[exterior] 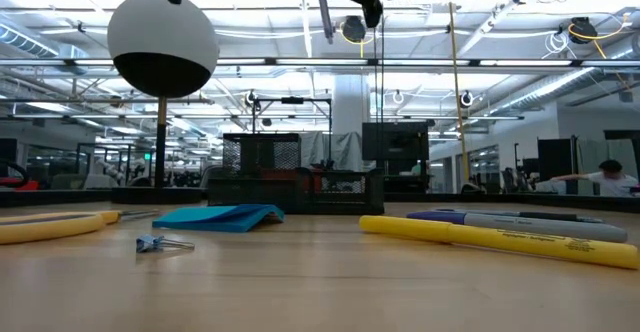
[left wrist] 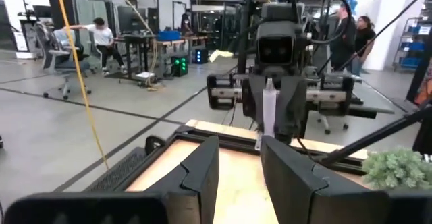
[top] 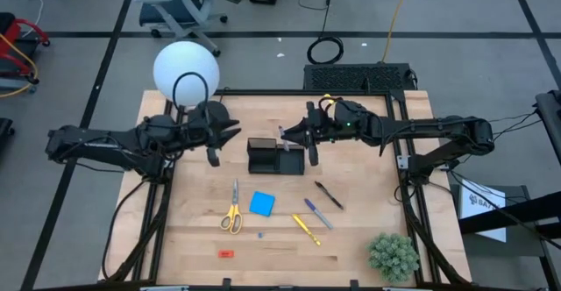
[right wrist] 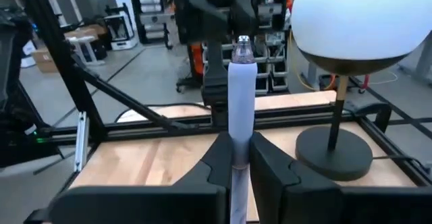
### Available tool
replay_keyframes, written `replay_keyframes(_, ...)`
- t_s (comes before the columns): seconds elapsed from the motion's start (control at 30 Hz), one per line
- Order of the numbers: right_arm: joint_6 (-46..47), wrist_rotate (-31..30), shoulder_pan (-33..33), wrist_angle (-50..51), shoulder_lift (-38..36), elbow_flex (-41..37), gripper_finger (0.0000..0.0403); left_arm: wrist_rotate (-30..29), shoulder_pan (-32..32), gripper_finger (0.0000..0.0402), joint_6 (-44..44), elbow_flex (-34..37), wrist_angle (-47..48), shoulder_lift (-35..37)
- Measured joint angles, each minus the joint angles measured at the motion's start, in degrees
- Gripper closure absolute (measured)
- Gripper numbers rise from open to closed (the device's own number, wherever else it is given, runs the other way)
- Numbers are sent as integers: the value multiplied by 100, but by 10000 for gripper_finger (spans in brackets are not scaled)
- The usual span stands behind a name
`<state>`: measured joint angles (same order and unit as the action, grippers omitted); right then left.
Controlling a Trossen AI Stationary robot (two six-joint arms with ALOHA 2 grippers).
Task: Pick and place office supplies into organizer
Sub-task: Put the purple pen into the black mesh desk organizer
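My right gripper (top: 291, 136) is shut on a grey-purple pen (right wrist: 241, 96), held in the air over the far edge of the black organizer (top: 274, 158). My left gripper (left wrist: 239, 153) faces it from the organizer's left, level and open, with nothing between its fingers. On the table nearer the front lie yellow-handled scissors (top: 232, 210), a blue pad (top: 261, 203), a black pen (top: 329, 195), a purple-grey pen (top: 317, 213), a yellow pen (top: 306, 230) and a small red piece (top: 226, 253). My right gripper pinches the pen's barrel (right wrist: 240, 140) between its two fingers. The fingers lie level, coming from the table's right, across the pen. The pen stands nearly upright, one end (right wrist: 241, 47) above the fingers and the other (exterior: 326, 34) below them, lifted clear of the organizer.
A lamp with a white ball head (top: 186, 70) and a black round base (right wrist: 335, 153) stands at the far left, close behind my left gripper. A green plant ball (top: 393, 256) sits at the near right corner. A tiny blue clip (top: 260, 235) lies near the scissors.
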<state>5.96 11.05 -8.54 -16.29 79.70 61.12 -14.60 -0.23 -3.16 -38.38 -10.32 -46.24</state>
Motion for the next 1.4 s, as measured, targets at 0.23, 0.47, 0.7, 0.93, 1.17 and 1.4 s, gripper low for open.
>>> replay_keyframes(0.23, -32, 112, 0, -323, 2, 0, 380, 467, -1, 229, -179, 136, -378, -216)
replay_keyframes(0.47, -44, 273, 0, -741, 2, 0, 381, 545, 0, 179, -327, 137, -555, -712)
replay_keyframes(0.7, 28, 278, 17, -916, 2, 0, 381, 925, 0, 165, -313, 139, -1422, -1360)
replay_keyframes(0.93, 23, 284, 125, -919, 2, 0, 381, 932, 22, 164, -325, 139, -2051, -1893)
replay_keyframes(1.17, -25, 290, 153, -920, 2, 0, 381, 1049, 22, 164, -496, 137, -2678, -2292)
replay_keyframes(1.4, -42, 286, 153, -921, 2, 0, 381, 1180, 22, 164, -637, 134, -3157, -2643)
